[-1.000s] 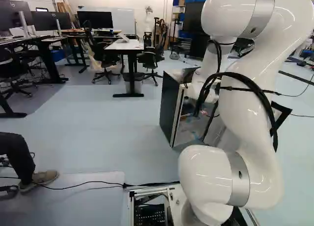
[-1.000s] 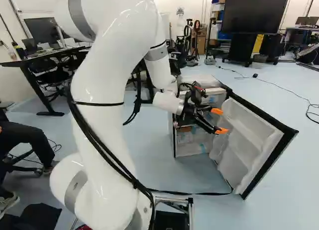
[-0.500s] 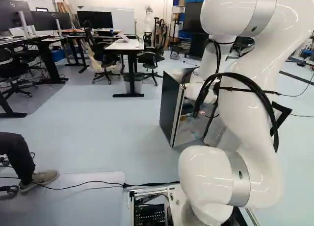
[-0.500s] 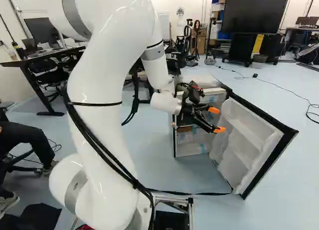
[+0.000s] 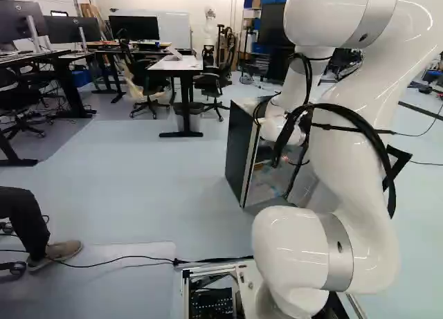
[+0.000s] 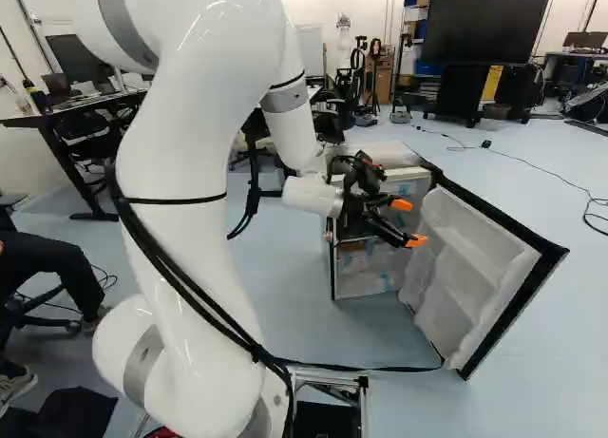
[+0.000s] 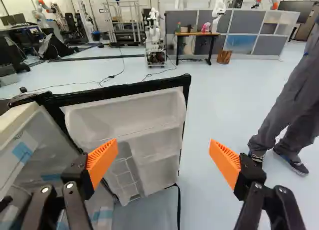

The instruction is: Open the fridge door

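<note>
- The end effector [image 6: 408, 222] stands wide open, a broad gap between its two orange pads [image 7: 103, 160], and has hold of nothing
- Its black fingers point toward the inner side of the fridge door [image 6: 475, 267]; in the right base view the tips overlap the edge of its liner, though whether they touch it I cannot tell
- The fridge [image 5: 239, 153] stands on the floor [image 5: 138, 194] ahead of the base, its door swung wide open, out to the right of the cabinet in the right base view
- The left base view shows the cabinet's dark side panel, while the arm [image 5: 353, 146] hides most of the door; the right base view shows both the door's inner face and the cabinet's inside
- Only the wrist view shows a person's legs [image 7: 294, 100] in loose grey trousers, standing beyond the door, past one finger
- The wrist view also brings out the fine ribs on the pads and a gridded panel [image 7: 124, 175] set in the door liner
- The liner is pale moulded plastic, with rounded shelf troughs inside a black rim; strips of blue tape [image 7: 21, 151] cling inside the cabinet
- The arm is glossy white and curved, ringed with grey bands, black cables [image 6: 176, 276] strapped along it
</note>
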Robot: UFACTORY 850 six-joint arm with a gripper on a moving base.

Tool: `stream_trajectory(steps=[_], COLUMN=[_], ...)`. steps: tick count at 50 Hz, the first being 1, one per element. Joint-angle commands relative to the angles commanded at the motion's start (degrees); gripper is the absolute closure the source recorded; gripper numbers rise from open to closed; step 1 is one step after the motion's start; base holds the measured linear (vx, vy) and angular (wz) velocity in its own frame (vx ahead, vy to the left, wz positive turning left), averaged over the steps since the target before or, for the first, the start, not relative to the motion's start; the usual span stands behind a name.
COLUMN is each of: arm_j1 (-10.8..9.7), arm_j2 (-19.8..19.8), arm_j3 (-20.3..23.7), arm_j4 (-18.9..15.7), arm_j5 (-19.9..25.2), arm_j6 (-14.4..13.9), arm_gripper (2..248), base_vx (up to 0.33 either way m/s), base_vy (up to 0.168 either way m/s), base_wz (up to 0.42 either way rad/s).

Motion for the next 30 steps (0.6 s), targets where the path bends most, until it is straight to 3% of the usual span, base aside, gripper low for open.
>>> stream_trajectory(steps=[30], arm_j1=[2.4], arm_j2=[5.9], arm_j3=[5.2], arm_j4=[-11.7], arm_j5=[-2.8], arm_j6=[2.3], arm_gripper=[3], base_vx=[0.0], base_vy=[0.0], base_wz=[0.0])
